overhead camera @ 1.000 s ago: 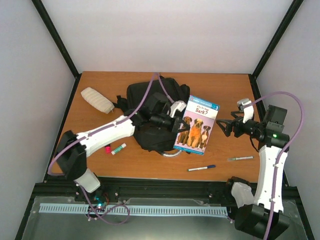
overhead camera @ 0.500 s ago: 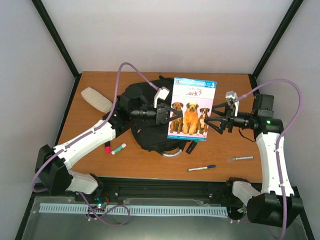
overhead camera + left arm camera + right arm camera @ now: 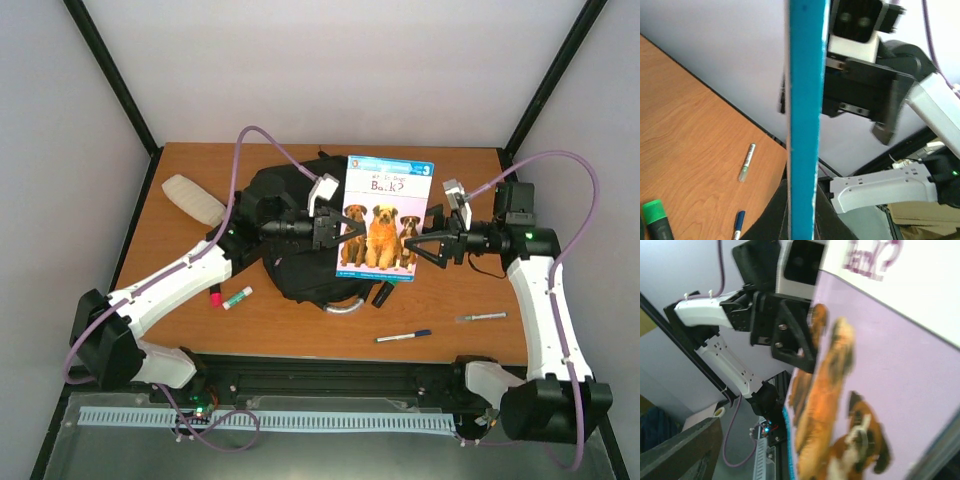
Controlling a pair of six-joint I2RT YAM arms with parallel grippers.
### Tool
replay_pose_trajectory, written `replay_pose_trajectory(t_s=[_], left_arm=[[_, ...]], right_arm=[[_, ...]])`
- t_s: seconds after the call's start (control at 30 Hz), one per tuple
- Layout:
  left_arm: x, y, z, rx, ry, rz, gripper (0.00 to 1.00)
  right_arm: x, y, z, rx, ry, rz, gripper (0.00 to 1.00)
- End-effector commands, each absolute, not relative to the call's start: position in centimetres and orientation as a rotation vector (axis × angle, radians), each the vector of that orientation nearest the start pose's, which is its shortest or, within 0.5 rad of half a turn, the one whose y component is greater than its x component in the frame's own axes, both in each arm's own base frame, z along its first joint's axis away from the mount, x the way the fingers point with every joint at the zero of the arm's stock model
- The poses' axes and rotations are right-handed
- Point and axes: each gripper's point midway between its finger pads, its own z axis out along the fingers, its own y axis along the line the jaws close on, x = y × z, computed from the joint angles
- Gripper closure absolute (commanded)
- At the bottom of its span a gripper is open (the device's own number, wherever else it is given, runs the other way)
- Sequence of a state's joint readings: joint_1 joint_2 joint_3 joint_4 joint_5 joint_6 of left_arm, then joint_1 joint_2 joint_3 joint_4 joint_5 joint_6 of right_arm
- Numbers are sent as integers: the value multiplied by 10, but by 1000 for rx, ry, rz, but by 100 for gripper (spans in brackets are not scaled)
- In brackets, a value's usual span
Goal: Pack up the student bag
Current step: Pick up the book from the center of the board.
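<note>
Top external view: the book (image 3: 385, 215) is clamped upright by the left pincer (image 3: 340, 232) above the bag (image 3: 300, 272) laid flat beneath it, while the right pincer (image 3: 432, 245) is spread open at the book's opposite edge.

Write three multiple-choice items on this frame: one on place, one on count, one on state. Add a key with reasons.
1. The cream pouch lies:
A. on the table, left of the student bag
B. at the table's right edge
C. at the near edge, centre

2. Dogs on the book cover:
A. two
B. three
C. five

3. The book is:
A. flat on the table
B. held upright off the table by the left pincer
C. zipped inside the student bag

Key:
1. A, the pouch sits at the far-left corner, beside the student bag.
2. B, three dogs stand side by side on the cover.
3. B, the left pincer clamps the book's left edge, and the cover faces the top camera.
</note>
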State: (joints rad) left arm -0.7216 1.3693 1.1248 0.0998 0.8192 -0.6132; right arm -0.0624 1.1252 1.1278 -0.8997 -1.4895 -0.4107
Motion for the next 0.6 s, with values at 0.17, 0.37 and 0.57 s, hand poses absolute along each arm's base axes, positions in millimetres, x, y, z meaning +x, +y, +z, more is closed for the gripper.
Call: replay_pose_trajectory(t_s=[0.17, 0.37, 0.57], left_arm=[[245, -358, 345, 718, 1816, -1483, 99], [242, -357, 342, 730, 1811, -1486, 97], [250, -355, 326, 711, 1863, -1415, 79]], right_arm=[[188, 162, 363, -891, 1559, 1543, 25], [208, 161, 352, -823, 1663, 1492, 53], [239, 155, 331, -736, 1774, 1373, 93]])
